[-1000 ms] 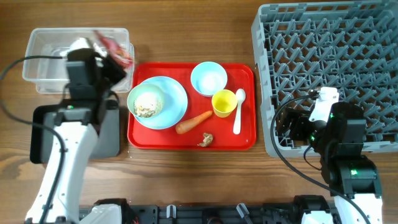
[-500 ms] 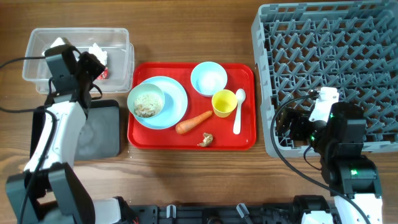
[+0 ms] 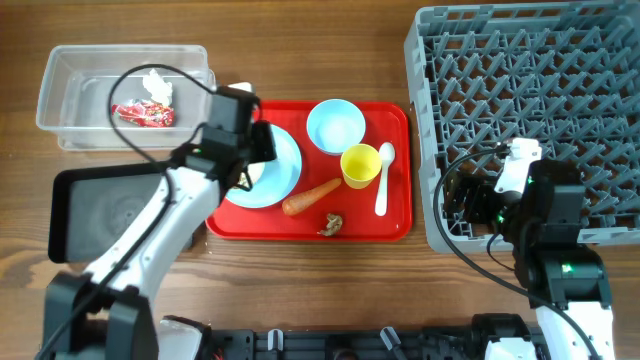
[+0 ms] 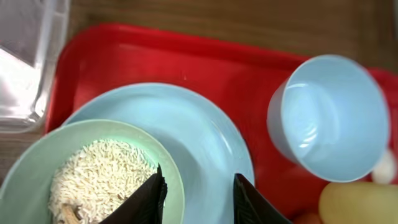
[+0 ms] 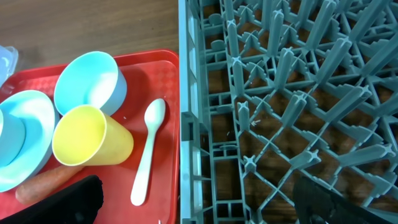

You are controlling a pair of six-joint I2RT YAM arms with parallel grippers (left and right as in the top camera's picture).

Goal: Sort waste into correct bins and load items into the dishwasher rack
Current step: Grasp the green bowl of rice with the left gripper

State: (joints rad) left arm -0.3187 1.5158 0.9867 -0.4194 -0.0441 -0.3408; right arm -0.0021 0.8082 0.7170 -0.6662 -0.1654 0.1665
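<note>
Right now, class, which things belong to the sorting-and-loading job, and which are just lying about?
Job: red crinkled wrapper, white tissue, orange carrot, clear plastic tub, black tray, pale blue plate, yellow cup, white spoon, grey pegged rack.
Lying about: red serving tray, wooden table.

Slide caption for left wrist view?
Left gripper, jaws apart, above the rim of the rice-filled bowl on the pale blue plate, with an empty bowl alongside on the red tray.

bright even light, mild wrist-view blur

Two bowls (image 3: 335, 126), one plate (image 3: 287, 168), one cup (image 3: 360, 165)
</note>
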